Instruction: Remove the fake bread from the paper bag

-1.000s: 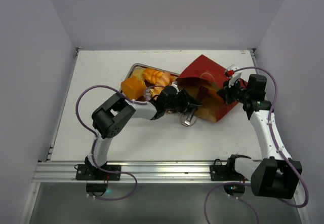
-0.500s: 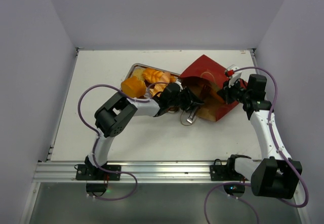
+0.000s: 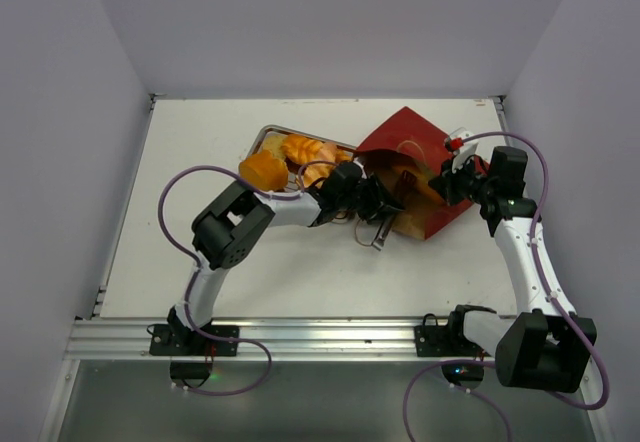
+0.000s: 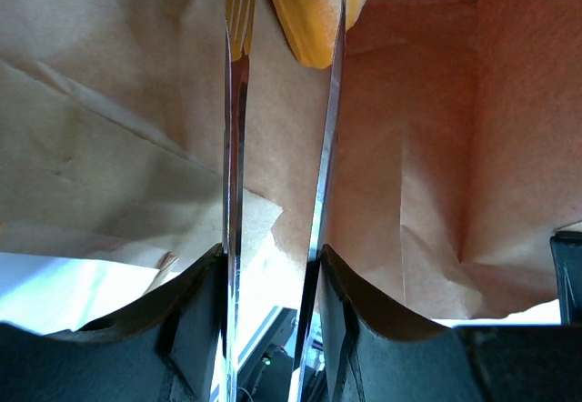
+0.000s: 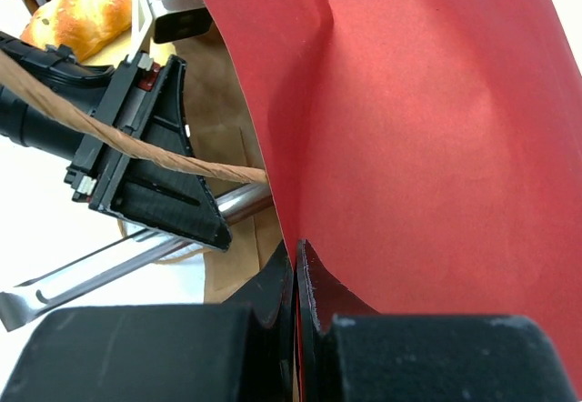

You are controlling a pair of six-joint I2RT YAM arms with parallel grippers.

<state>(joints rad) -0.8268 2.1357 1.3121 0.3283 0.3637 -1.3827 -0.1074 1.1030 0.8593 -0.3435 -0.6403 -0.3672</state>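
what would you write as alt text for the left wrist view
Two thin blades of metal tongs, held in the left gripper, reach into the paper bag and flank a glossy yellow piece of fake bread at the top edge. Creased brown paper fills most of the rest.

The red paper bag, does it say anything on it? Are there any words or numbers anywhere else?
On the red paper bag: a pale twisted paper handle on its outside, no writing shows.
On the glossy orange toy bread, the silver metal tray and the shiny metal tongs: no writing shows.
So nothing here can be read.
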